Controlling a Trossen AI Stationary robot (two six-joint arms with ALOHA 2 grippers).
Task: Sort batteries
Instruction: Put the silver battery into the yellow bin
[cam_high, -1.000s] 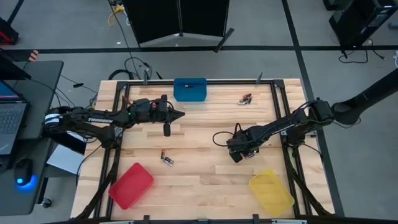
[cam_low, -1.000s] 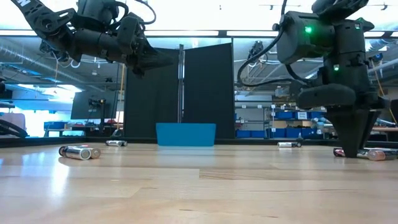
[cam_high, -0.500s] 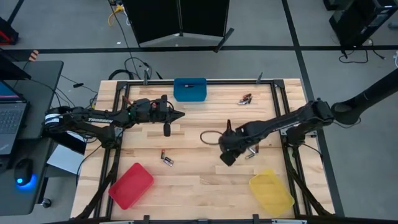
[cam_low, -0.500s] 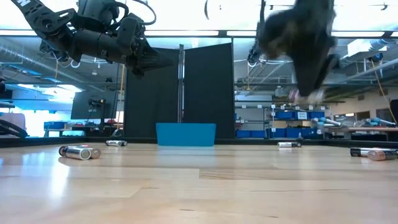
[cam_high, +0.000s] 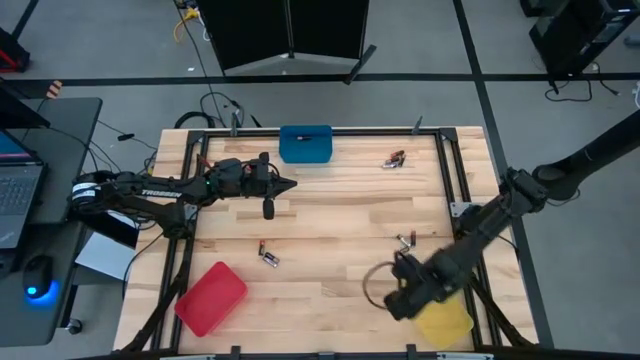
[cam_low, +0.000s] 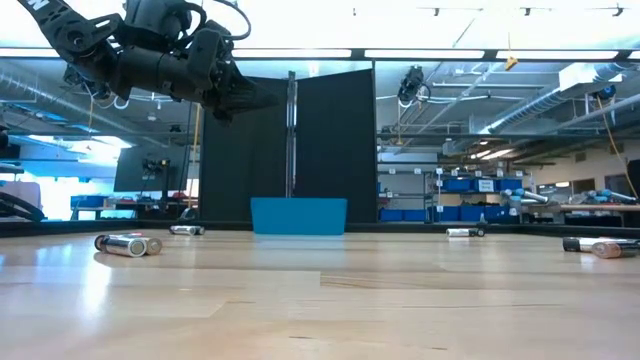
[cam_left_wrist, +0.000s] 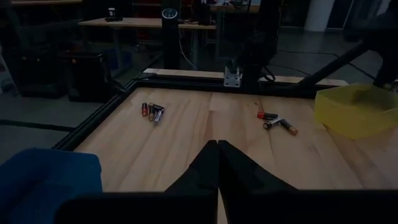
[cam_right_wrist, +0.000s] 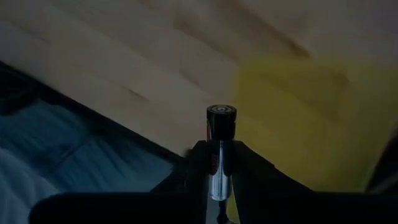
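Observation:
My right gripper (cam_high: 403, 300) (cam_right_wrist: 221, 149) hangs above the table's near right part, at the rim of the yellow bin (cam_high: 443, 318) (cam_right_wrist: 298, 118), shut on one silvery battery (cam_right_wrist: 221, 124). It is outside the low view. Other batteries lie on their sides on the wood: a pair (cam_high: 267, 256) (cam_low: 128, 244) left of centre, a few (cam_high: 404, 241) (cam_left_wrist: 277, 122) at the right, a few (cam_high: 396, 158) (cam_left_wrist: 152, 111) near the far edge. My left gripper (cam_high: 290, 184) (cam_left_wrist: 217, 144) hovers shut above the far left part, near the blue bin (cam_high: 306, 143). My right gripper pinches the battery between its two fingers, which lie along the battery's length. The dark end cap (cam_right_wrist: 221, 115) sticks out past the fingertips. The battery is lifted clear, over the border between wood and yellow bin.
A red bin (cam_high: 211, 298) sits at the near left corner and the blue bin (cam_low: 298, 215) at the far edge. A black frame rail (cam_high: 448, 170) runs along the table's sides. A dark cable loop (cam_high: 378, 287) hangs beside the right wrist. Bare wood lies in the middle.
My right gripper was down at the batteries on the table's right part. It rose with one battery, swung left, then travelled toward the near edge to the yellow bin, leaving the low view. The other batteries stayed where they lay.

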